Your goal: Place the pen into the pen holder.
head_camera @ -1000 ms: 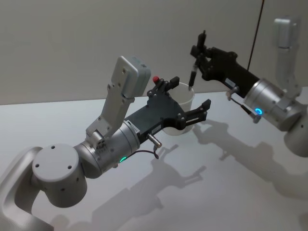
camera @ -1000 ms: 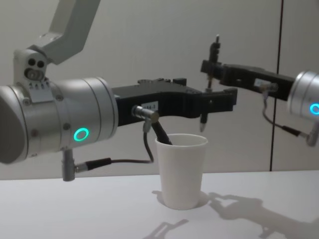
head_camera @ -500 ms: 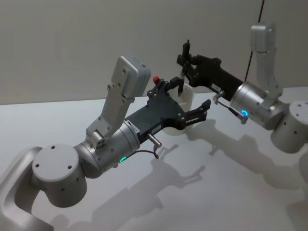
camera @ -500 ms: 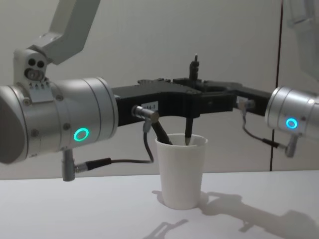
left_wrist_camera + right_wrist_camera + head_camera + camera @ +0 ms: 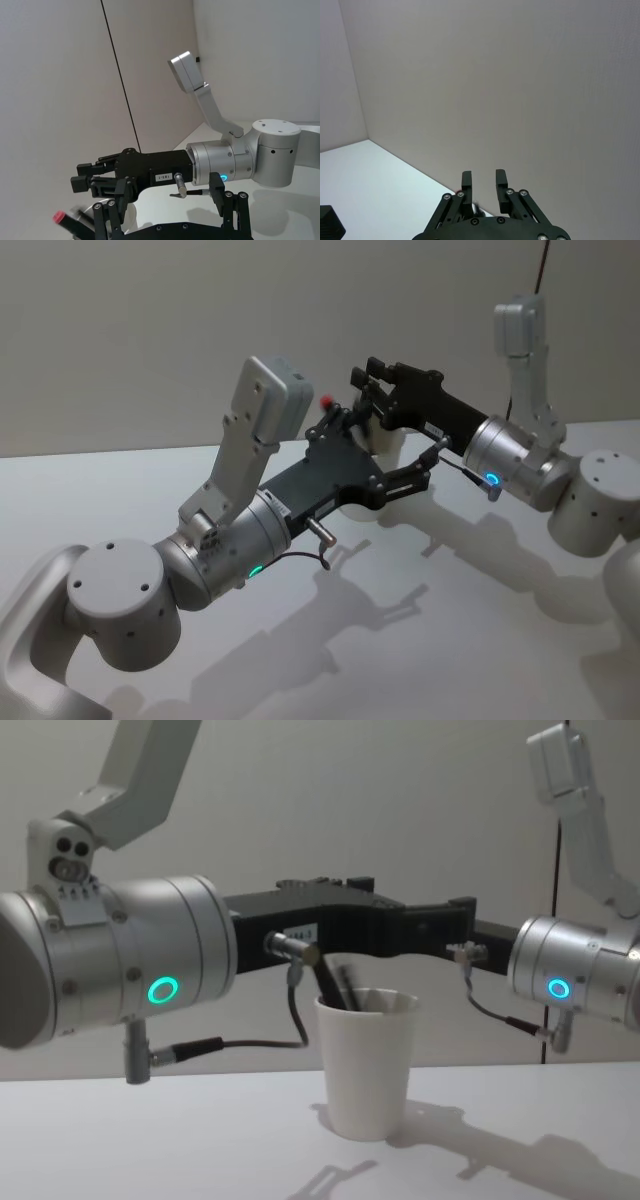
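Nearest the cameras, the left arm reaches forward across the white table (image 5: 420, 640), its left gripper (image 5: 395, 465) spread wide above the pen holder's rim, with no contact discernible. Seen from the chest, the pen holder stands upright on the table, directly below the black gripper bodies. Inside it, a dark pen (image 5: 335, 985) leans against the rim with its upper end tilted toward the robot's left; it appears motion-blurred. From the left wrist, a red-tipped pen (image 5: 70, 222) slants beside that gripper's fingers (image 5: 218, 187). Just beyond the cup, the right gripper (image 5: 368, 380) hangs level above the rim, its two fingers (image 5: 466, 180) parallel, narrowly parted and holding nothing. Behind it, the right arm's silver wrist, marked by a blue ring light, extends back to the robot's right. Farthest back, a plain wall (image 5: 150, 320) carries a thin dark vertical line.
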